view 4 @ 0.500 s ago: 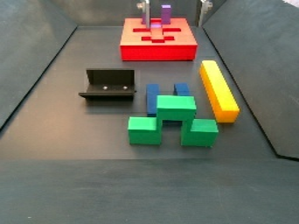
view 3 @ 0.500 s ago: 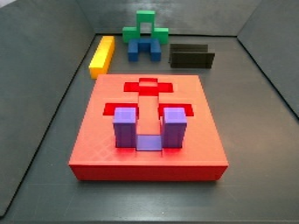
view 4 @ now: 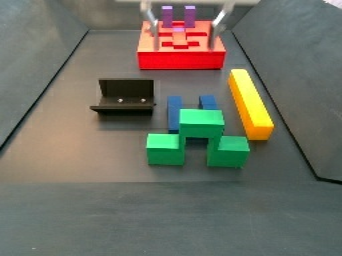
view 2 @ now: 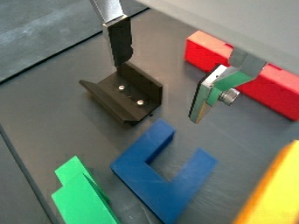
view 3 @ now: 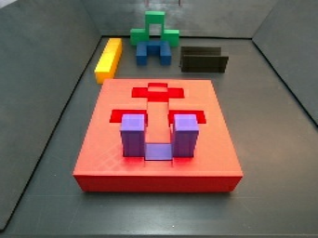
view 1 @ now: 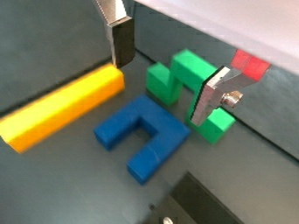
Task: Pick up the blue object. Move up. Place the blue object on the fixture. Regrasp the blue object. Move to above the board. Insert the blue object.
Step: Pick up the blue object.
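The blue object (view 1: 140, 136) (view 2: 163, 171) lies flat on the floor, a dark-blue U, and shows in both wrist views. My gripper (view 1: 163, 86) (view 2: 159, 86) hangs open well above the floor with nothing between its fingers; the blue object is off to one side below it. In one side view the blue object (view 3: 152, 51) (view 4: 189, 108) is partly behind the green block (view 3: 156, 28) (view 4: 201, 135). The black fixture (view 2: 122, 92) (view 4: 123, 97) stands beside it. The red board (view 3: 155, 130) (view 4: 181, 50) holds a purple U block (view 3: 158, 135). The gripper's fingers (view 4: 144, 8) show at that side view's upper edge.
A yellow bar (view 1: 59, 109) (view 4: 250, 100) lies along the blue object's other side, near the bin wall. The green block stands close to the blue object. Dark bin walls (view 3: 74, 56) enclose the floor on all sides.
In a side view the gripper's fingers at the upper edge have shifted left and show more. No piece has moved.
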### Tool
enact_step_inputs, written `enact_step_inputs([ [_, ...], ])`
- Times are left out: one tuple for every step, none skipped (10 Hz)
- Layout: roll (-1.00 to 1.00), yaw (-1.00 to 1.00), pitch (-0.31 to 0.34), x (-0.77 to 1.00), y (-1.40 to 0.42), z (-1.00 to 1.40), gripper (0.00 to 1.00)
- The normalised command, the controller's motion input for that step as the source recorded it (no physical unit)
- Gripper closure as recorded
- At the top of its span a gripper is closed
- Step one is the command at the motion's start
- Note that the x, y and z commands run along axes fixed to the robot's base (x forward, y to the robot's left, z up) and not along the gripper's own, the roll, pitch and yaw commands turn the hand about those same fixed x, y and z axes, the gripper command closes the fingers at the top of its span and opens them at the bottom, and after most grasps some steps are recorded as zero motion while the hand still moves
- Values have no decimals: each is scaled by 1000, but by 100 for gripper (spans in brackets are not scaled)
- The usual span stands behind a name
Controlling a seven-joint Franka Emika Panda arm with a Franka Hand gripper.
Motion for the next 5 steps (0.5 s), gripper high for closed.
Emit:
enact_step_inputs([
  [66,0,-217,114,-94,-729,0],
  [101,0,-190,54,-246,-723,0],
  [84,0,-130,51,-277,-711,0],
  [11,0,-90,0,-126,-640,0],
  [-129,-54,-69,-26,97,-437,0],
])
